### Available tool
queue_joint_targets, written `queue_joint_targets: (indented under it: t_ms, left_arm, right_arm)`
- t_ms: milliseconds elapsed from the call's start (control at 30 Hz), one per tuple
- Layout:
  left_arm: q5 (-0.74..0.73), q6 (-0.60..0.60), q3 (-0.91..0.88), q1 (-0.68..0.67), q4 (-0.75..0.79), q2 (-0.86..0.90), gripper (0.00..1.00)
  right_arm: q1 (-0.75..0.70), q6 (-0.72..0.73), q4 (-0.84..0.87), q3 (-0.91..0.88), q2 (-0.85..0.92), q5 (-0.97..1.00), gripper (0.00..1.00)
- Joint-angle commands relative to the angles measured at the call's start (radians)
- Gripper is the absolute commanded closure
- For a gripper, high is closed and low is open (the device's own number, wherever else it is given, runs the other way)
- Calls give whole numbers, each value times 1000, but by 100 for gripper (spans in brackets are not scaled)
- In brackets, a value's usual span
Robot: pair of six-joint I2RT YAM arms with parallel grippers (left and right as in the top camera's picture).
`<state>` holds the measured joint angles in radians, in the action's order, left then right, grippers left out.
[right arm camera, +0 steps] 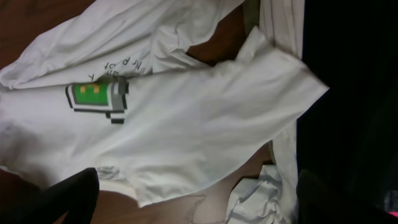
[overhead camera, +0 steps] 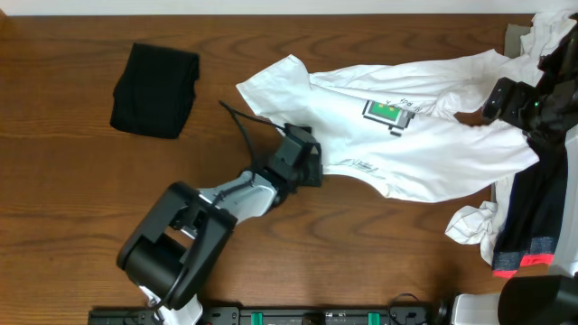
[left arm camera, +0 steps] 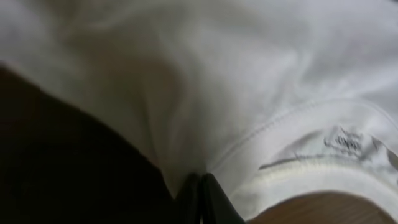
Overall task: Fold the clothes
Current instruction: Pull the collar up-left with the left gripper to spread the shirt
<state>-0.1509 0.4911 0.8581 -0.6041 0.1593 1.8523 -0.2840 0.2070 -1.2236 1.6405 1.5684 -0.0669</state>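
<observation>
The white T-shirt (overhead camera: pixel 424 144) lies spread on the table, its green-and-grey robot print (overhead camera: pixel 384 111) facing up. My left gripper (overhead camera: pixel 309 165) sits at the shirt's left edge by the collar. In the left wrist view its fingers (left arm camera: pixel 202 202) are pressed together on white fabric next to the collar seam (left arm camera: pixel 298 158). My right gripper (overhead camera: pixel 492 101) hovers over the shirt's right part. In the right wrist view its fingers (right arm camera: pixel 196 202) are spread wide with nothing held, above the shirt's edge (right arm camera: pixel 205 124) and print (right arm camera: pixel 96 96).
A folded black garment (overhead camera: pixel 153 77) lies at the back left. At the right edge there is a pile: a black garment with a red band (overhead camera: pixel 528 221), crumpled white cloth (overhead camera: pixel 471 226) and more white cloth (overhead camera: pixel 551 32). Bare wood shows at the front.
</observation>
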Motion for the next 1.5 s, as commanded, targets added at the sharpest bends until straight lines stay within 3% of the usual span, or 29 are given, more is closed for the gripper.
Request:
queue_joint_targets:
  t_ms: [0, 167, 467, 667, 767, 833, 1067, 1167, 1267, 1333, 1367, 1467]
  left_arm:
    - [58, -78, -35, 70, -92, 39, 94]
    - [59, -179, -35, 162, -187, 38, 94]
    - [59, -192, 6, 365, -304, 29, 94]
    - [59, -318, 107, 497, -431, 27, 94]
    - [59, -347, 164, 542, -460, 27, 92]
    - [59, -354, 212, 557, -496, 27, 86]
    - [58, -351, 414, 542, -720, -40, 69]
    - [58, -298, 440, 516, -776, -130, 69]
    - [58, -203, 440, 472, -864, -229, 70]
    - [58, -167, 437, 431, -926, -272, 81]
    - [58, -154, 434, 406, -954, -286, 94]
    - [57, -109, 408, 317, -1017, -296, 94]
  right_arm:
    - [-5, -14, -2, -2, 8, 3, 1]
    - [-5, -14, -2, -2, 8, 3, 1]
    - [-5, -14, -2, -2, 8, 3, 1]
    - [-5, -14, -2, -2, 8, 3, 1]
    - [-5, -14, -2, -2, 8, 3, 1]
    - [-5, -14, -2, -2, 8, 3, 1]
    - [-5, -14, -2, -2, 8, 3, 1]
    - [-5, -14, -2, -2, 8, 3, 1]
    - [-5, -14, -2, -2, 8, 3, 1]
    - [-5, -14, -2, -2, 8, 3, 1]
    - [-5, -14, -2, -2, 8, 3, 1]
    - [-5, -14, -2, -2, 8, 3, 1]
